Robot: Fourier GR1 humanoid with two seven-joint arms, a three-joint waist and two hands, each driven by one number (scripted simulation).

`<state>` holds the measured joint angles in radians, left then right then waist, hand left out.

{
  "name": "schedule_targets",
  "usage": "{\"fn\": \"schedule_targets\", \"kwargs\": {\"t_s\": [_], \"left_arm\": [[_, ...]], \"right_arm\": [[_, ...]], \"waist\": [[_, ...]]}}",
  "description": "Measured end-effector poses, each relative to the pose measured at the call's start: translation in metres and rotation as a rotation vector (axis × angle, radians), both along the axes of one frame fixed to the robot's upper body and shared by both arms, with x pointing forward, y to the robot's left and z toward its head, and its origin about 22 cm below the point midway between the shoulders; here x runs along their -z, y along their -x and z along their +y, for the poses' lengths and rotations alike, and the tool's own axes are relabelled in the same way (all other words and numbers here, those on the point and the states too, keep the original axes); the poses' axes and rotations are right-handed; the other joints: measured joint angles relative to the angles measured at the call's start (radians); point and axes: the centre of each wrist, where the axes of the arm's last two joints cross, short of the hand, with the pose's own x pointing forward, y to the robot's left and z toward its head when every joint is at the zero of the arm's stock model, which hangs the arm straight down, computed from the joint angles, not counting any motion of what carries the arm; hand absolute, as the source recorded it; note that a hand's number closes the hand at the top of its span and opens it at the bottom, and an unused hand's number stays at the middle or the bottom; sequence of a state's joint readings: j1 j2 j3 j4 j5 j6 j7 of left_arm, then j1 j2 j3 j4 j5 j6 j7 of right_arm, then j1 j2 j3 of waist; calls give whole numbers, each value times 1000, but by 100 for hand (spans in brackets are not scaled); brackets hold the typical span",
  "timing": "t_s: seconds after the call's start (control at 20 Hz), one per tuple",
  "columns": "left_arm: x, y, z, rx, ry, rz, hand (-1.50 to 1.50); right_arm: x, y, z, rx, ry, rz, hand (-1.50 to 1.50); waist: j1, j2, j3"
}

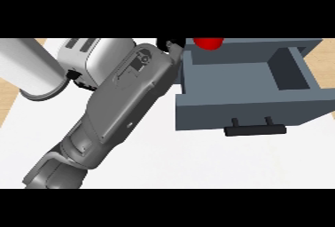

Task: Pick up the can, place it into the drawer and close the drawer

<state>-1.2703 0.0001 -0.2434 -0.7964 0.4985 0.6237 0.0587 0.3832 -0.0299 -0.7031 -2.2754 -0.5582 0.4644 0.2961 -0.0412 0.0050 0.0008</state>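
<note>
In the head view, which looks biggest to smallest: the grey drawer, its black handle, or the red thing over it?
1. The drawer, open, looks largest by far.
2. The black handle.
3. The red thing, though it is partly cut off by the picture's top edge, so this ranking is unsure.

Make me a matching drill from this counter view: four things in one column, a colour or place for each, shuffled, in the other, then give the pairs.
Things:
1. drawer
2. drawer handle
3. red object
4. toaster

Descriptions:
A. black bar on the front panel
B. over the grey box, at the top edge
C. grey-blue, pulled open
D. white, left of the forearm

Pairs: 1-C, 2-A, 3-B, 4-D
</note>
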Motion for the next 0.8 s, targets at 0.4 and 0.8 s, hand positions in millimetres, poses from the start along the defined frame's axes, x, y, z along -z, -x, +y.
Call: {"fn": "schedule_targets", "kwargs": {"t_s": [0.4,0.8], "left_arm": [[3,-7,-13,-12,-25,28,150],[20,-10,-18,-37,-61,59,150]], "right_arm": [[-3,-2,3,-7,3,-16,-150],[-4,-11,9,-32,3,-12,-150]], "waist": [[-16,5,0],[-33,9,1]]}}
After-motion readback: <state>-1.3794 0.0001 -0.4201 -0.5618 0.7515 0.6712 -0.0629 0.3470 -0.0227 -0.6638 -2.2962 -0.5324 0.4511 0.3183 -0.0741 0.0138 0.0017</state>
